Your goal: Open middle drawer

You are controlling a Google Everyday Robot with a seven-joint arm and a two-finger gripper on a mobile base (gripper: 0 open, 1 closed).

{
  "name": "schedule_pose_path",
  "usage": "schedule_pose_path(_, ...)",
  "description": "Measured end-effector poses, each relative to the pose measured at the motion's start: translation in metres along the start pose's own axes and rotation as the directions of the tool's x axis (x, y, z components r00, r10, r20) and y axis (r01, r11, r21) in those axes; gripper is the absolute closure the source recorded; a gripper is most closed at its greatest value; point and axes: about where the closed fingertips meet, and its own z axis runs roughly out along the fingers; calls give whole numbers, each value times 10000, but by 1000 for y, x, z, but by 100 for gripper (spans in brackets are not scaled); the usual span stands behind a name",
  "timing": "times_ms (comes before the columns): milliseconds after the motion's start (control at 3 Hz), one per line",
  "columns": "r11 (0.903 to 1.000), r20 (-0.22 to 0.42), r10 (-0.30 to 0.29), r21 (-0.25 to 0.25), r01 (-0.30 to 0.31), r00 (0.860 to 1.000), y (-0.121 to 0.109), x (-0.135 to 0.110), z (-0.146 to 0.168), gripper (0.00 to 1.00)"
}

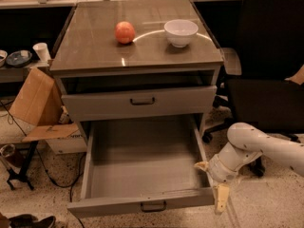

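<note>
1. The wide, shallow grey middle drawer stands far out of the grey metal cabinet, towards the camera; its plain grey inside is in full view; its low front panel carries a small black loop handle at the centre, near the bottom edge of the view.
2. The two-finger cream claw is at the front right corner of the middle drawer, at the end of the white robot arm that reaches in from the right; the claw is released, its fingers spread wide; one finger points left over the drawer's right wall, the other hangs down just outside the front corner; whether either touches the drawer cannot be told.
3. Above it, a grey drawer with a taller front sits slightly out of the cabinet, with a dark gap over it; its black loop handle is at the centre.
4. On the glossy grey worktop sit a round orange-red fruit and, to its right and apart from it, a white ceramic bowl, upright.
5. A black office chair stands right of the cabinet, behind the arm; left of the cabinet a brown cardboard piece leans, with a white paper cup on a low shelf behind it.
</note>
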Motion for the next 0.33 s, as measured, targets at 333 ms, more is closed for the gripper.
schedule_pose_path(333,10000,0,0,0,0,10000,0,0,0,0)
